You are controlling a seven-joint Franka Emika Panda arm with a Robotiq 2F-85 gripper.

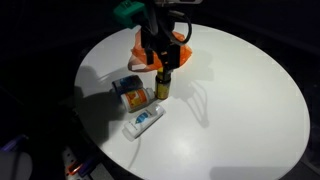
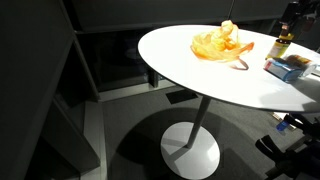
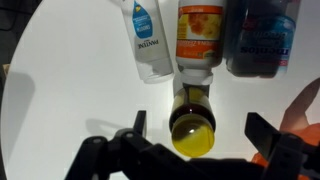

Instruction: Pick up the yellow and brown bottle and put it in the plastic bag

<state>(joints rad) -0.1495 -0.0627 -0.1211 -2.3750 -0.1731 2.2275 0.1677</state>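
Note:
The yellow and brown bottle (image 1: 163,84) stands upright on the white round table (image 1: 240,100), seen in both exterior views (image 2: 282,46). In the wrist view its yellow cap (image 3: 192,130) sits between my fingers. My gripper (image 3: 200,128) is open, one finger on each side of the bottle, not touching it. In an exterior view the gripper (image 1: 165,62) hangs just above the bottle. The orange plastic bag (image 1: 148,45) lies crumpled just behind the bottle; it also shows in an exterior view (image 2: 220,43) and at the wrist view's right edge (image 3: 305,110).
A white tube (image 3: 148,40), an orange-labelled bottle (image 3: 200,35) and a dark blue bottle (image 3: 262,40) lie on the table right beside the upright bottle. In an exterior view they lie towards the table's edge (image 1: 135,100).

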